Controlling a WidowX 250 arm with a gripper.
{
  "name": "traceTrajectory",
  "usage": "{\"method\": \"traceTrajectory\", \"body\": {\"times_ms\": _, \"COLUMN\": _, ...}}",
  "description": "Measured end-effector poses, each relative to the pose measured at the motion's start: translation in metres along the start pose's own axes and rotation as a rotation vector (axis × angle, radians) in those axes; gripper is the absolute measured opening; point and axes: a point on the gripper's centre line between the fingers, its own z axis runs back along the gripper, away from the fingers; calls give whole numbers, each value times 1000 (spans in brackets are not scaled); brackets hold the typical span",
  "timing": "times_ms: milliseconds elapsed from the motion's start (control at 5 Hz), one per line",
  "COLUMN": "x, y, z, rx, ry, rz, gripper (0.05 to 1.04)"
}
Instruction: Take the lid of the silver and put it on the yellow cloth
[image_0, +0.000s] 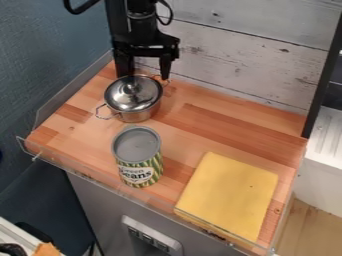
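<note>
The silver pot (139, 116) stands at the back left part of the wooden desk (184, 132), with its lid (123, 100) resting on top and covering its mouth. One of the pot's wire handles points toward the front left, the other toward the back right. The black claw (145, 76) hangs down at the back rim of the pot, its two fingers spread wide apart with nothing gripped between them; whether either finger touches the pot or lid, I cannot tell. The yellow cloth (230, 195) lies flat at the front right of the desk, well apart from the pot. Between the two, nearer the pot, a green beans can (137, 145) stands upright near the front edge. A whitewashed plank wall (247, 60) rises behind the desk.
</note>
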Motion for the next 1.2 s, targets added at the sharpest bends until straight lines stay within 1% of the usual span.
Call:
{"method": "traceTrajectory", "body": {"times_ms": 200, "x": -5, "y": 10, "z": -13, "rx": 19, "ry": 44, "rz": 13, "gripper": 1001}}
{"method": "traceTrajectory", "body": {"times_ms": 400, "x": -3, "y": 16, "z": -26, "rx": 25, "ry": 67, "rz": 28, "gripper": 1000}}
{"method": "traceTrajectory", "body": {"times_ms": 600, "x": 3, "y": 23, "z": -30, "rx": 37, "ry": 73, "rz": 40, "gripper": 952}}
{"method": "traceTrajectory", "body": {"times_ms": 1000, "x": -1, "y": 21, "z": -31, "rx": 26, "ry": 80, "rz": 20, "gripper": 394}}
{"method": "traceTrajectory", "body": {"times_ms": 1200, "x": -2, "y": 19, "z": -29, "rx": 12, "ry": 80, "rz": 15, "gripper": 282}}
